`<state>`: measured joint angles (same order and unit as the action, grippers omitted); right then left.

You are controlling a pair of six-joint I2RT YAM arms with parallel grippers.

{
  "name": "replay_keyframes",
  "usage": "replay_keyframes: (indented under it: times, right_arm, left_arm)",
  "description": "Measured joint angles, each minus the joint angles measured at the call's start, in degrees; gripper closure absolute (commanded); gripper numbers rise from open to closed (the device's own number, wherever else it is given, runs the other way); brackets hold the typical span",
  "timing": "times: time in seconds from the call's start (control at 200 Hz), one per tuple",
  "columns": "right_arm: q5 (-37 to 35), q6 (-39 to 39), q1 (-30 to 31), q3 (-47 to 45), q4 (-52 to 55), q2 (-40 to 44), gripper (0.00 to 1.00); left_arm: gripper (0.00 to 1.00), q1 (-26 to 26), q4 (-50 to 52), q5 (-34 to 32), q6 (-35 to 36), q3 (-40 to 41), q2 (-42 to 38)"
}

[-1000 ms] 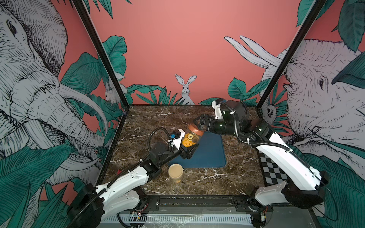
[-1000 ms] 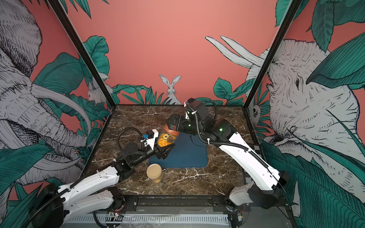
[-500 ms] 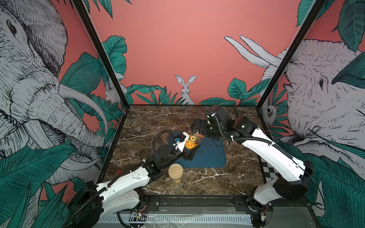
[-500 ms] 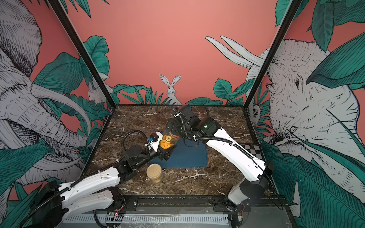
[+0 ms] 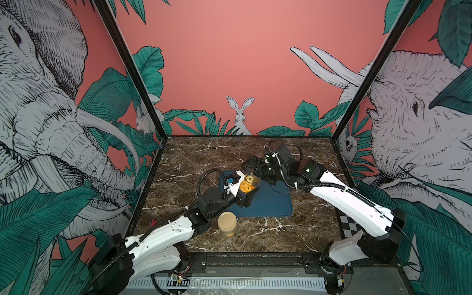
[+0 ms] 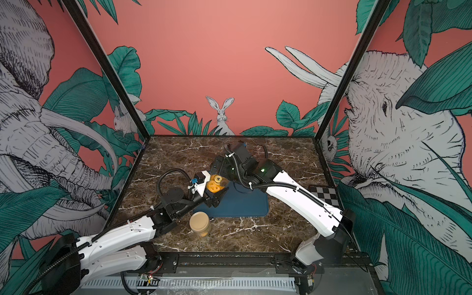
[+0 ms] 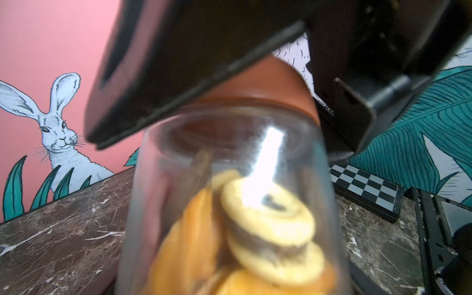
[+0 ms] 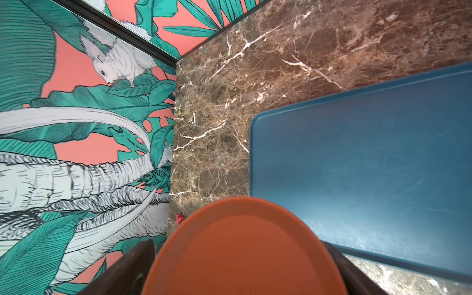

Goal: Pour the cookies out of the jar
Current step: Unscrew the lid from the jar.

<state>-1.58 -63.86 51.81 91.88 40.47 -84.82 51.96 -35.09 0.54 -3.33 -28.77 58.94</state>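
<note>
Two jars show in both top views. Nearest the robot's base, a cream-lidded jar (image 5: 226,224) stands upright on the marble tabletop (image 5: 194,158), just off the near-left corner of the blue tray (image 5: 270,204). Beyond it, the left gripper (image 5: 245,192) has its fingers closed around the body of a clear jar (image 5: 251,181) and holds it off the surface. The clear jar is tilted above the tray's far-left part, with its lid end pointing away towards the other arm. The cookies (image 5: 245,187) are inside this jar, orange-yellow rings and rounds. The left wrist view shows them piled at the base end (image 7: 265,224), behind blurred glass. The terracotta lid (image 7: 281,84) is on the jar's mouth. Farther back, the right gripper (image 5: 251,173) meets that lid head-on. In the right wrist view its dark fingers (image 8: 127,268) stand spread wide to either side of the lid's disc (image 8: 242,255); whether they touch its rim I cannot tell. The tray's blue floor lies behind the lid there. A checkerboard (image 6: 323,192) lies at the table's right edge, and a painted rabbit (image 5: 240,115) sits on the coral back wall.
</note>
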Motion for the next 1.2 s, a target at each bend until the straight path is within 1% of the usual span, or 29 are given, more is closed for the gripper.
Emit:
replay_keyframes:
  times: [0.315, 0.61, 0.805, 0.9, 1.1, 1.16, 1.2]
  right_arm:
    - [-0.2, -0.6, -0.1, -1.6, -1.8, 1.8, 0.01]
    - [-0.7, -0.7, -0.1, -1.1, -0.7, 1.7, 0.01]
    - [-0.9, -0.7, -0.1, -1.0, -0.4, 1.6, 0.06]
    - [-0.9, -0.7, -0.1, -1.0, -0.2, 1.6, 0.15]
    - [-0.9, -0.1, -0.1, -1.1, -0.2, 1.5, 0.41]
    - [-0.5, 0.9, -0.1, -2.4, -2.5, 2.1, 0.51]
    - [0.5, 1.8, -0.2, -4.0, -4.7, 2.7, 0.53]
  left_arm:
    - [1.00, 0.0, -0.6, -0.5, 0.0, 0.1, 0.0]
    - [1.00, 0.0, -0.6, -0.5, 0.0, 0.8, -0.1]
    - [1.00, 0.0, -0.5, -0.4, 0.0, 0.9, -0.5]
    - [1.00, 0.0, -0.4, -0.4, 0.0, 0.9, -0.6]
    - [1.00, 0.0, -0.3, -0.3, -1.0, 0.9, -0.7]
    - [1.00, -0.1, -0.4, -0.2, -2.1, 0.9, -0.9]
    - [1.00, -0.2, -0.5, 0.0, -2.9, 1.1, -1.0]
